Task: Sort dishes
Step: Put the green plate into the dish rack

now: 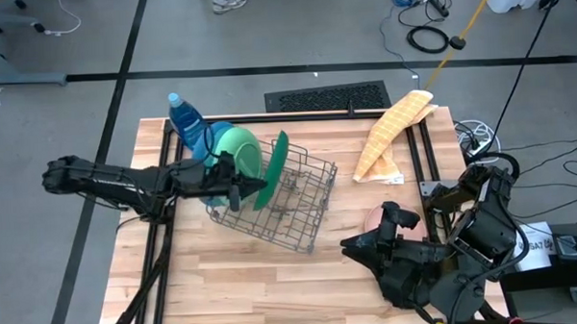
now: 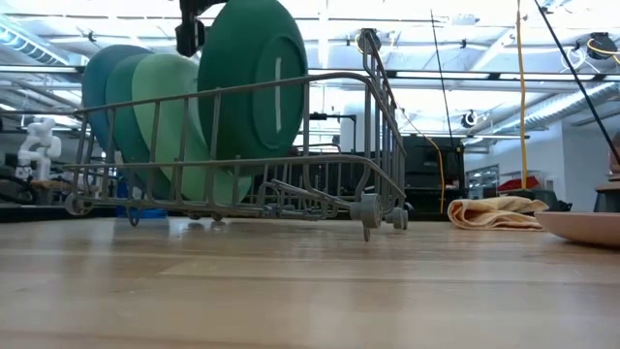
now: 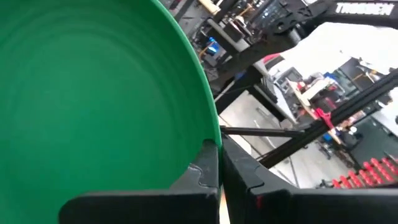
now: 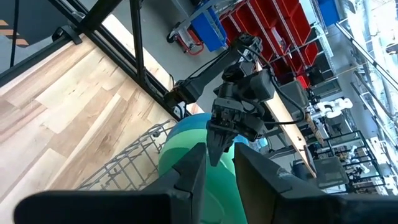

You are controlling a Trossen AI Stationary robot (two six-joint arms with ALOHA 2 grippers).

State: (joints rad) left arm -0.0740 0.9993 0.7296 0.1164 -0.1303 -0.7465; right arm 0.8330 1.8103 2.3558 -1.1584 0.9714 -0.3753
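We see the left gripper (image 1: 239, 186) clamped on the rim of the round flat dark green plate (image 1: 272, 169), upright over the grey wire rack (image 1: 305, 211), beside the light green plate (image 1: 238, 152). Bare wood ahead. Right gripper (image 1: 354, 244) part-open near the pink plate (image 2: 584, 226), apparently empty.

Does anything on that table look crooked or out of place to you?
Yes. The wire rack sits skewed to the table's edges. The left end effector grips the dark green plate by its rim, upright over the rack, not yet slotted beside the light green plate. A crumpled cloth lies near the far edge.
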